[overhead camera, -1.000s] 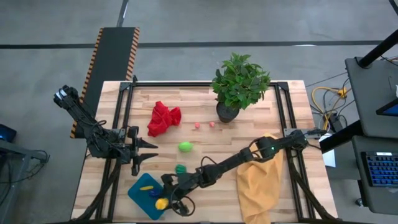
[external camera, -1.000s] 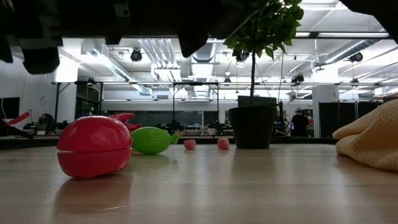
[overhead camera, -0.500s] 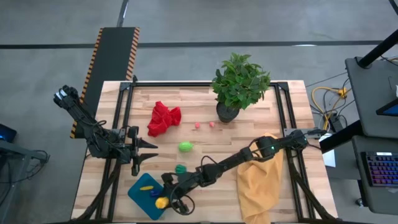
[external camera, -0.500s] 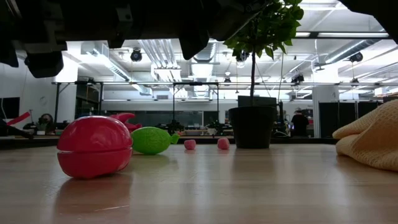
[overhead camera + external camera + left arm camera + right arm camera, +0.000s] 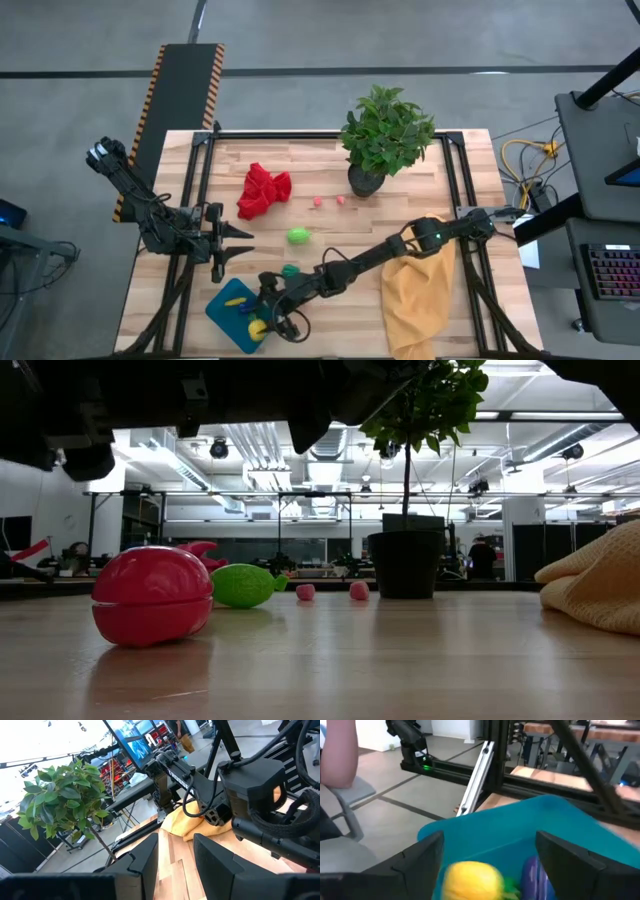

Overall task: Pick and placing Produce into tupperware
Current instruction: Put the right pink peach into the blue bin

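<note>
Over the wooden tabletop [image 5: 330,225], the right arm reaches across to the teal tupperware [image 5: 226,310] at the near left corner, its right gripper [image 5: 268,312] poised above the container with fingers spread wide and nothing between them. In the right wrist view a yellow toy fruit [image 5: 468,879] and a purple piece [image 5: 532,877] lie inside the teal walls, just below those fingers. The left gripper [image 5: 232,243] waits beside the table's left rail, fingers [image 5: 145,862] standing partly apart on nothing.

The likeliest trouble, judging from how low the right gripper hangs, is a finger catching the tupperware's rim as the arm lifts away, dragging the light container toward the table edge or tipping the yellow fruit out. Much produce remains outside: a bright green piece [image 5: 298,236] mid-table, a dark green piece [image 5: 290,271] just beyond the tupperware, two tiny pink pieces [image 5: 329,200] near the potted plant [image 5: 385,135], and a red piece [image 5: 152,596] seen only in the low view. The dark green piece sits close to the arm's path and could be knocked.

Against the picture of a second ago, the right gripper's fingers have opened further and shifted slightly over the container; the yellow fruit now lies free. The left arm and the scattered produce have not moved.
</note>
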Tool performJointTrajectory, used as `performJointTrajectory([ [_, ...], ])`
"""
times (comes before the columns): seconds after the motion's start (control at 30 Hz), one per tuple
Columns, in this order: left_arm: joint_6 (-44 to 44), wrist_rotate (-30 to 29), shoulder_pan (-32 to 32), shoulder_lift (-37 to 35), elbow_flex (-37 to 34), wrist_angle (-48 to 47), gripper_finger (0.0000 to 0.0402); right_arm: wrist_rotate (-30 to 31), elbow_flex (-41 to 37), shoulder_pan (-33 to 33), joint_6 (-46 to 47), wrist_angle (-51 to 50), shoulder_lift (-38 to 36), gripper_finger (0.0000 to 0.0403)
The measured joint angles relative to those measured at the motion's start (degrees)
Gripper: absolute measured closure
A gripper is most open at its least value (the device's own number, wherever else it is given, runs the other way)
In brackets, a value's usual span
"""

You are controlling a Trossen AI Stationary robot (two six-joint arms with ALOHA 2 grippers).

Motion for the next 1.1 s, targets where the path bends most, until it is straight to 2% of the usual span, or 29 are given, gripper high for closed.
performJointTrajectory([
  [0.13,0.0,0.0,0.0,0.0,0.0,0.0,0.0292,-0.4,0.0,-1.2,-2.8,-1.7,-2.2,0.0099],
  [0.23,0.0,0.0,0.0,0.0,0.0,0.0,0.0292,-0.6,0.0,-2.1,-5.1,-8.5,-5.5,0.0109],
  [0.6,0.3,-0.5,0.0,-0.1,0.1,0.0,0.0292,-1.2,-0.2,-2.8,-10.7,-52.2,-19.9,0.0152],
  [0.77,0.3,-0.5,0.0,-0.1,0.2,0.2,0.0292,-0.8,-0.3,-3.2,-9.6,-67.0,-25.3,0.0174],
  [0.93,0.3,-0.5,0.0,-0.1,0.2,-0.1,0.0292,-0.6,-4.8,-3.8,-7.7,-69.8,-32.4,0.0193],
  [1.1,0.3,-0.6,0.0,0.0,0.1,0.2,0.0292,1.7,-17.1,-5.4,-3.8,-66.0,-43.4,0.0213],
])
